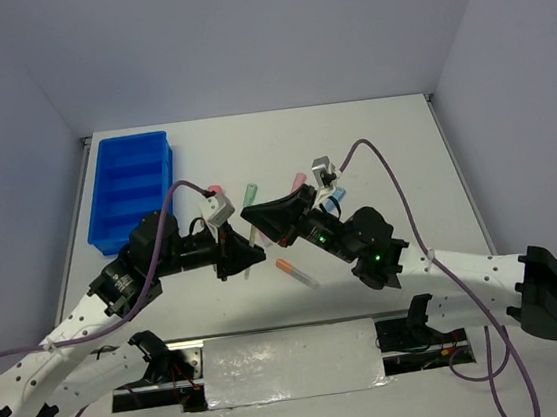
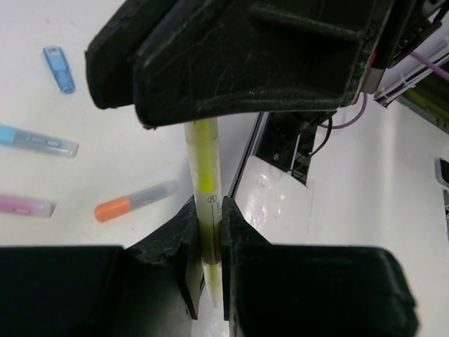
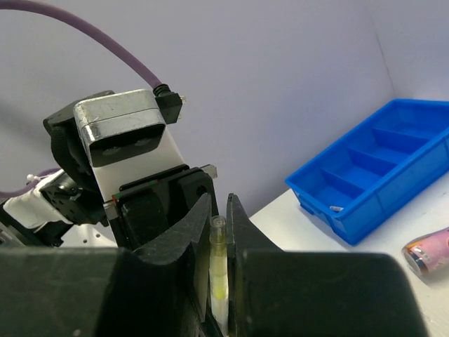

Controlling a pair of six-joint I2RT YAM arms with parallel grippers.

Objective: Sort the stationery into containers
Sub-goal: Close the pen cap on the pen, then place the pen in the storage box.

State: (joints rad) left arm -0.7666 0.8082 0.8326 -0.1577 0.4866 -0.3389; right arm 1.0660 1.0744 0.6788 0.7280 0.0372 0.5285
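A thin yellow pen (image 1: pixel 254 238) is held above the table between both grippers. My left gripper (image 1: pixel 238 257) is shut on one end of it; in the left wrist view the pen (image 2: pixel 205 175) sits between my jaws (image 2: pixel 208 214), with the right gripper's black fingers (image 2: pixel 238 56) over its far end. My right gripper (image 1: pixel 261 217) is shut on the other end (image 3: pixel 219 260), fingertips (image 3: pixel 203 210) level with the pen's clear tip. The bright blue tray (image 1: pixel 167 176) stands at the far left and shows in the right wrist view (image 3: pixel 330 203).
Loose on the table: an orange-capped marker (image 1: pixel 294 269) (image 2: pixel 133 200), a green marker (image 1: pixel 250 193), pink markers (image 1: pixel 214 191) (image 1: pixel 299 181), a light blue marker (image 1: pixel 337 200) (image 2: pixel 38 140), a small blue cap (image 2: pixel 59 69), a brown-pink tube (image 3: pixel 428 251).
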